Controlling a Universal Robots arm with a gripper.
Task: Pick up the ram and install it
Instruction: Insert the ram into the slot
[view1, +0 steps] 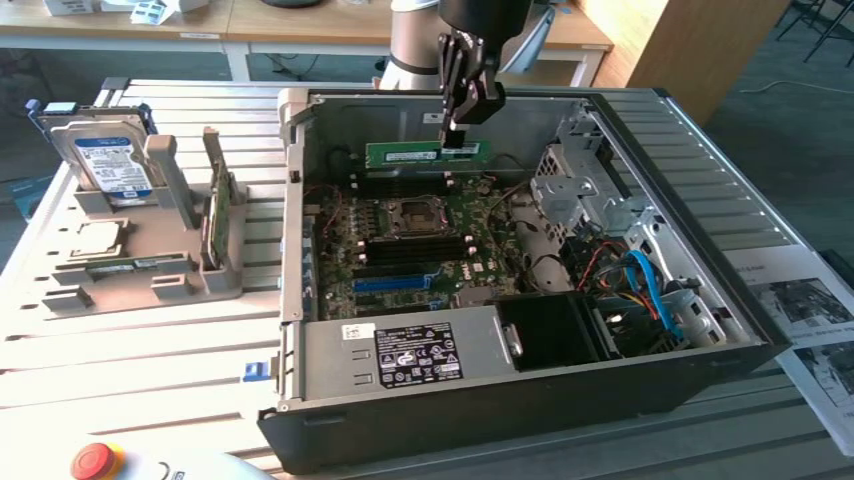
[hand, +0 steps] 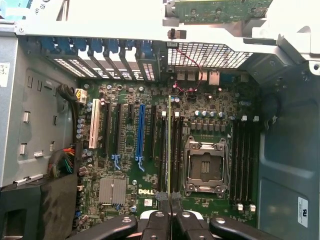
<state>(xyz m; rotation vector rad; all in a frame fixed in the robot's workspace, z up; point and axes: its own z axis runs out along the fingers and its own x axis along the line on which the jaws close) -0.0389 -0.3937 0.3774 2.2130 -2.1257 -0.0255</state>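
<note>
The ram (view1: 424, 153), a narrow green stick with a pale label, hangs on its long edge inside the open computer case (view1: 300, 330), just above the motherboard (view1: 400, 250) near the back wall. My gripper (view1: 458, 143) comes down from above and is shut on the stick's top edge towards one end. In the wrist view the ram (hand: 169, 145) appears edge-on as a thin line running out from my gripper (hand: 169, 198), over the dark memory slots (hand: 176, 150) beside the square CPU socket (hand: 205, 167). The stick's lower edge looks close to the slots; whether it touches them I cannot tell.
A grey parts holder (view1: 200, 270) on the exterior view's left carries a hard drive (view1: 110, 165), a CPU (view1: 96, 238) and another green stick (view1: 134, 265). Drive cage and cables (view1: 641, 290) crowd the case's right. A red stop button (view1: 94, 460) sits near the front; papers (view1: 814, 320) lie right.
</note>
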